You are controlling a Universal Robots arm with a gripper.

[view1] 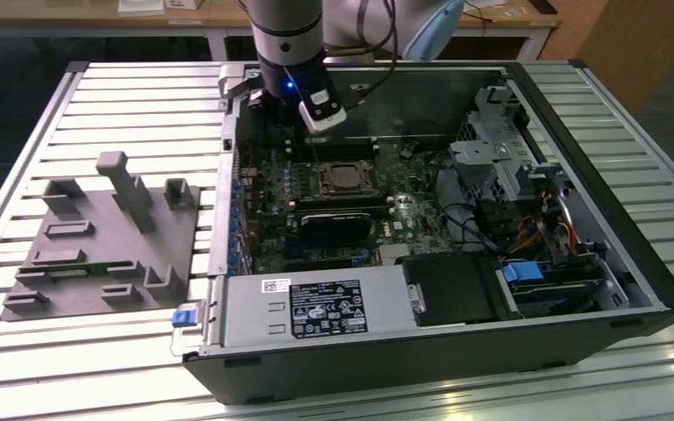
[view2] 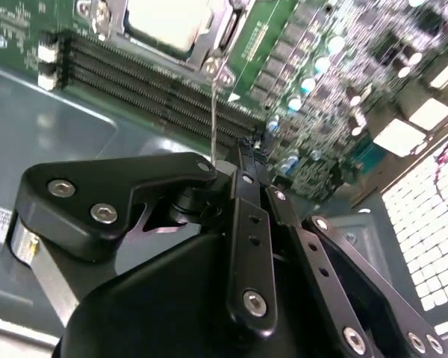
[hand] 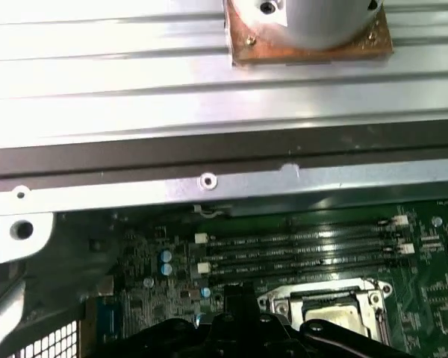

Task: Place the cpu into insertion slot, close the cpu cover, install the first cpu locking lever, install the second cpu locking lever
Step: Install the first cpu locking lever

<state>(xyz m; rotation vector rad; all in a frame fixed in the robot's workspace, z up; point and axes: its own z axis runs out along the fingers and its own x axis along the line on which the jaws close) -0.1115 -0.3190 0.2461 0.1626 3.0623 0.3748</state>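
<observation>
Gripper [view2: 246, 155] black, angular, pressed together | cpu [view2: 160, 22] flat matte silver square

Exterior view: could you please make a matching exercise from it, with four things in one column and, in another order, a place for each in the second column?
Things
1. cpu
2. grey fixture
3. labelled silver box
4. blue clip

Places
A. inside the case, along its near wall
B. on the slatted table, apart from the case, at the exterior view's left
C. on the green board
D. at the case's near corner, at the exterior view's left

Pairs: 1-C, 2-B, 3-A, 4-D.
</observation>
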